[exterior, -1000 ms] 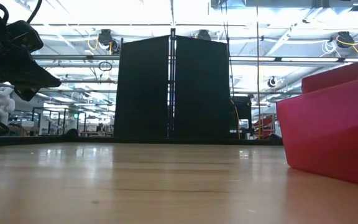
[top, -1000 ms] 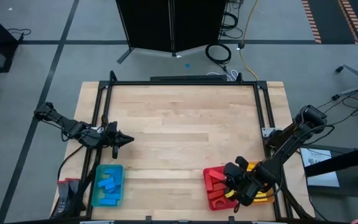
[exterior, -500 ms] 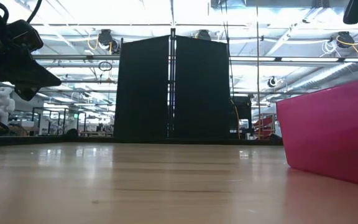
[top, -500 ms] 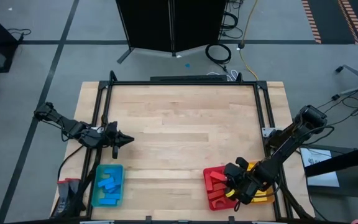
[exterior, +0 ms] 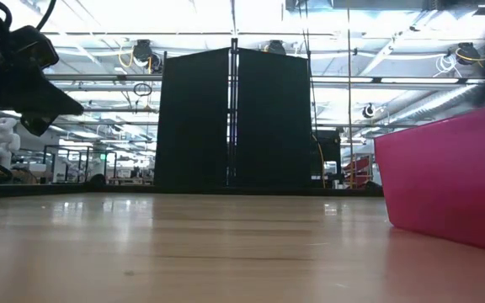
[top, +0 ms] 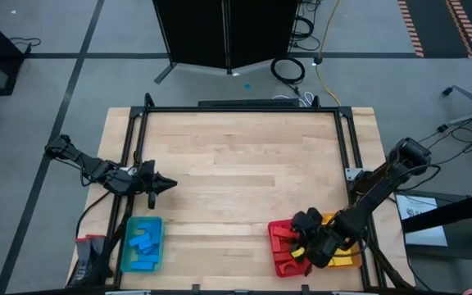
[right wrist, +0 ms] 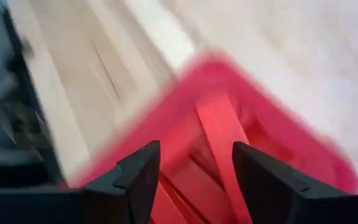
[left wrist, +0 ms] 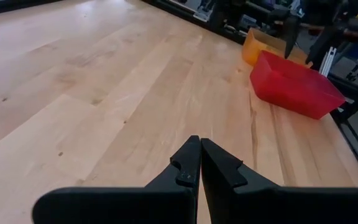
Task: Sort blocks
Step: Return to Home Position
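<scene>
Over the red tray (top: 274, 242), right claw (right wrist: 196, 163) hangs apart, empty; a low retreat could snag and drag it. Left claw (left wrist: 199, 144) together, at the tabletop (top: 244, 172) left edge.

Your right wrist view is smearing: the red blocks (right wrist: 219, 134) inside the red tray (right wrist: 316, 149) are blurring into streaks, so you are not getting a count. From above, the right arm (top: 375, 192) is covering much of the orange tray (top: 347, 262). The low view's right edge is cutting off the red tray, and the blue blocks (top: 143, 243) are not showing there.
</scene>
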Tool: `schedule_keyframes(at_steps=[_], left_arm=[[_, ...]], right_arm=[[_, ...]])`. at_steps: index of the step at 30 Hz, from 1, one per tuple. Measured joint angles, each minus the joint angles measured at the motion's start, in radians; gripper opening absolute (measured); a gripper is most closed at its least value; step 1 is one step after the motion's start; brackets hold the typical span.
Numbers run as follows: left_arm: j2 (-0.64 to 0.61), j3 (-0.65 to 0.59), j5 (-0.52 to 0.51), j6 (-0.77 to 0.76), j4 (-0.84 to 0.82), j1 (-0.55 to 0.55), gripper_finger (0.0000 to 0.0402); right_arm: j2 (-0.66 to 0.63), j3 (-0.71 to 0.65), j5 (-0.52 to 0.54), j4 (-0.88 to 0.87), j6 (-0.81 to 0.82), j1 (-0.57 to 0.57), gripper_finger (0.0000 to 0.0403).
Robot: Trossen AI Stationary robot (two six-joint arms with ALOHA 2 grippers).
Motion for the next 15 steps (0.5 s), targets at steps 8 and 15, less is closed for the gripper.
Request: schedule_keyframes(at_steps=[8, 15], left_arm=[[0.000, 0.000, 0.017, 0.054, 0.197, 0.000, 0.0017], [-0.002, 0.000, 0.019, 0.206, 0.435, 0.000, 0.0017]], right_arm=[[-0.076, 0.262, 0.092, -0.038, -0.417, -0.101, 0.0200], [-0.162, 0.632, -0.027, -0.285, -1.055, -0.133, 0.0199]])
